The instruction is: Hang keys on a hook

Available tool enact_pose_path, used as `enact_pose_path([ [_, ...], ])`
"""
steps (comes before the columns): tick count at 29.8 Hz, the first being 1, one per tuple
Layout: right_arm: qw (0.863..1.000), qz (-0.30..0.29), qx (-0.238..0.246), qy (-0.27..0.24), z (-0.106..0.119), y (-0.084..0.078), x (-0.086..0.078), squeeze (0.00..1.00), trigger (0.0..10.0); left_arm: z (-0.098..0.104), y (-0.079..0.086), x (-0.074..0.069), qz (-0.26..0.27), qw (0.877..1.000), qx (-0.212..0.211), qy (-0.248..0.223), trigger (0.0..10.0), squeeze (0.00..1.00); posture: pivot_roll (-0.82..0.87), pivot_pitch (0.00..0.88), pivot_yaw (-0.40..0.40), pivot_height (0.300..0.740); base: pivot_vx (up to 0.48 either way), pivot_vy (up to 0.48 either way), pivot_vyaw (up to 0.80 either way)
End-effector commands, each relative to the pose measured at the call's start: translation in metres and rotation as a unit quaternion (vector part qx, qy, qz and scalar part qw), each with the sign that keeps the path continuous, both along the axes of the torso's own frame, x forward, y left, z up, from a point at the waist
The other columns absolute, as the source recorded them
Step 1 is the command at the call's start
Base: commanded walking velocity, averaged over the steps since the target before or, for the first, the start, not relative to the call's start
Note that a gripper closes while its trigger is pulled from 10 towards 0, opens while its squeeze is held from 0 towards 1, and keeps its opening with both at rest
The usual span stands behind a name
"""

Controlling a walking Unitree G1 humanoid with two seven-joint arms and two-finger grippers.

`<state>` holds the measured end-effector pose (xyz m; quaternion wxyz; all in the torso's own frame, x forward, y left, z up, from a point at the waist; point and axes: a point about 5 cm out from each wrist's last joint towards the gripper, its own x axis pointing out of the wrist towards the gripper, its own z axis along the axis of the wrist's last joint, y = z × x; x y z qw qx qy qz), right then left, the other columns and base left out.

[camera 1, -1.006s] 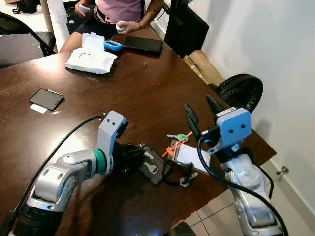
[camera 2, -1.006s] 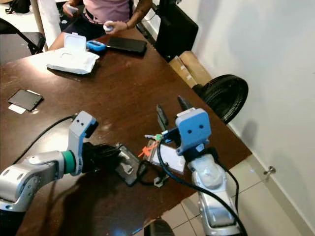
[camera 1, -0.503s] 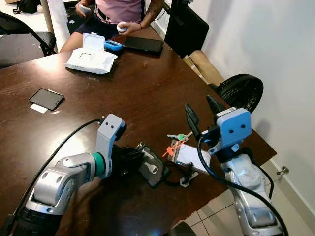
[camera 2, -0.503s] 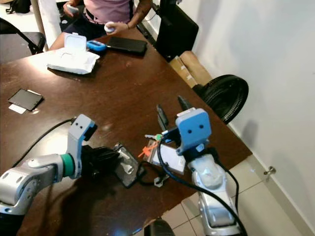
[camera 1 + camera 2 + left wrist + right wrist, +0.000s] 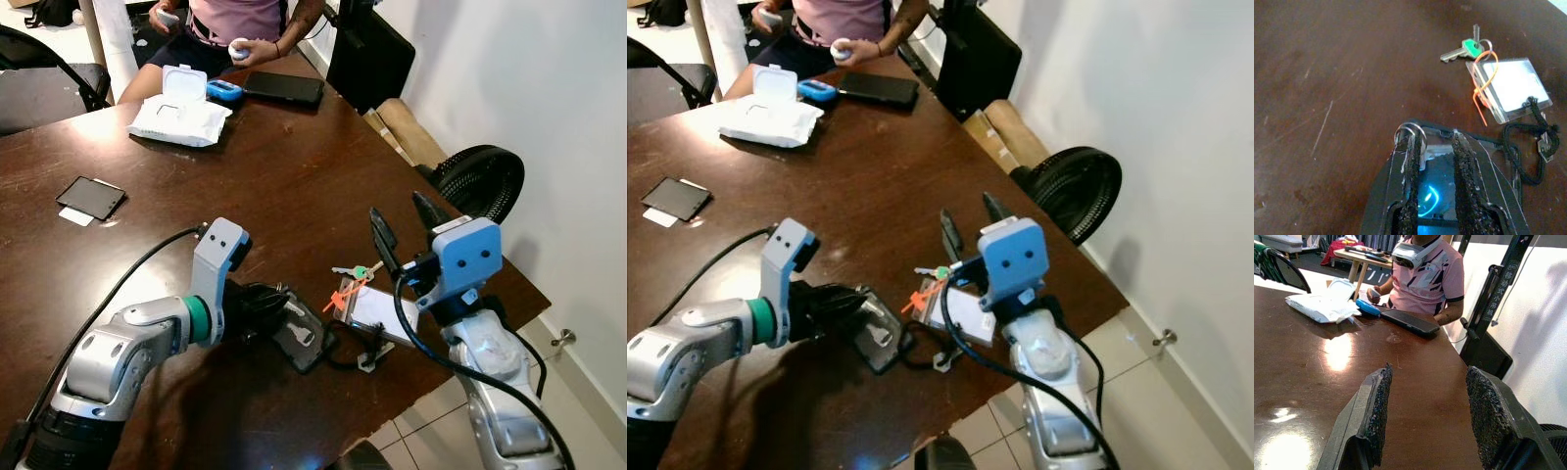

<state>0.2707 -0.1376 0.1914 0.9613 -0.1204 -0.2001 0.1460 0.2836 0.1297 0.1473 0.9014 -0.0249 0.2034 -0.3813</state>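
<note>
A bunch of keys [image 5: 355, 272] with a green head lies on the dark wooden table [image 5: 294, 186], joined to a clear badge holder [image 5: 384, 311] by an orange tie and a black lanyard [image 5: 358, 348]. Just left of them lies a black-framed clear holder with keys on it. My left gripper [image 5: 279, 305] reaches in low from the left, shut on the plate's near end. In the left wrist view its fingers [image 5: 1411, 181] lie close together over the plate [image 5: 1378, 196], with the keys [image 5: 1465, 48] and badge holder [image 5: 1511, 88] beyond. My right gripper [image 5: 400, 217] hovers open above the badge holder.
A wipes pack [image 5: 181, 113], a blue object [image 5: 225, 90] and a black phone [image 5: 284, 88] lie at the far end, where a person [image 5: 245, 24] sits. Another phone [image 5: 90, 198] lies far left. The table's edge runs just right of the keys, with a fan [image 5: 480, 181] beyond.
My left wrist dipped slightly, then came back up, still on the plate. The keys, badge holder and right gripper stayed where they were.
</note>
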Motion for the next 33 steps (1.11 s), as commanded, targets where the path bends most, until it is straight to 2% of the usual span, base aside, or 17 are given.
enact_pose_path([
  [1, 1.0, -0.003, 0.001, 0.005, -0.002, 0.0, -0.002, 0.0, 10.0, -0.003, 0.0, 0.0, 0.003, 1.0, -0.004, 0.008, 10.0, 0.0, -0.04, 0.152, 0.067, 0.74, 0.0, 0.0, 0.0],
  [13, 1.0, -0.006, 0.0, 0.006, -0.002, -0.001, -0.003, 0.0, 10.0, -0.011, 0.003, 0.003, 0.016, 1.0, -0.002, 0.025, 10.0, 0.0, -0.05, 0.157, 0.067, 0.74, 0.0, 0.0, 0.0],
  [29, 1.0, -0.006, 0.0, 0.008, -0.003, -0.001, -0.003, 0.0, 10.0, -0.01, 0.0, 0.013, 0.029, 0.999, 0.003, 0.019, 10.0, 0.0, -0.04, 0.158, 0.066, 0.74, 0.0, 0.0, 0.0],
  [30, 1.0, -0.006, 0.0, 0.008, -0.003, -0.001, -0.003, 0.0, 10.0, -0.01, 0.001, 0.013, 0.032, 0.999, 0.005, 0.018, 6.9, 0.0, -0.05, 0.159, 0.07, 0.74, 0.0, 0.0, 0.0],
  [31, 1.0, -0.006, 0.001, 0.008, -0.003, 0.0, -0.004, 0.0, 10.0, -0.011, 0.002, 0.014, 0.037, 0.999, 0.008, 0.019, 0.2, 0.0, -0.04, 0.16, 0.07, 0.74, 0.0, 0.0, 0.0],
  [33, 1.0, -0.006, 0.001, 0.008, -0.003, 0.0, -0.004, 0.0, 10.0, -0.012, 0.003, 0.014, 0.038, 0.999, 0.009, 0.02, 0.2, 0.0, -0.04, 0.16, 0.07, 0.74, 0.0, 0.0, 0.0],
])
